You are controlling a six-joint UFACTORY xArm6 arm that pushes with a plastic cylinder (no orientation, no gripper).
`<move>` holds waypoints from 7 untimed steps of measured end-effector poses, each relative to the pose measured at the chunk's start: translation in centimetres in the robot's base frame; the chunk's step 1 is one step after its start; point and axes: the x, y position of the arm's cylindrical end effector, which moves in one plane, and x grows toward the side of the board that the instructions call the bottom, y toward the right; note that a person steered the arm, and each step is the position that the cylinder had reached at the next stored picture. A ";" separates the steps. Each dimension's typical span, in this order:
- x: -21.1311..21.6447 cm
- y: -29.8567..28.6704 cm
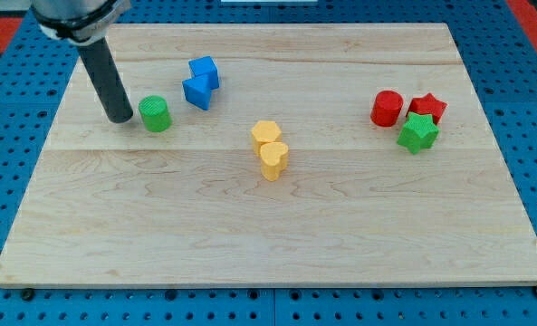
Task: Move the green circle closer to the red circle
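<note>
The green circle (156, 113) stands on the wooden board at the view's upper left. The red circle (387, 108) stands far off at the view's right. My tip (120, 117) rests on the board just left of the green circle, very close to it or touching its left side. The dark rod rises from the tip toward the view's top left.
Two blue blocks (201, 82) sit just right of and above the green circle. A yellow hexagon (265, 134) and a yellow heart (273, 160) stand mid-board. A red star (427, 107) and a green star (418, 132) adjoin the red circle. The board (268, 235) lies on a blue pegboard.
</note>
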 end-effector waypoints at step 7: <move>-1.5 24.0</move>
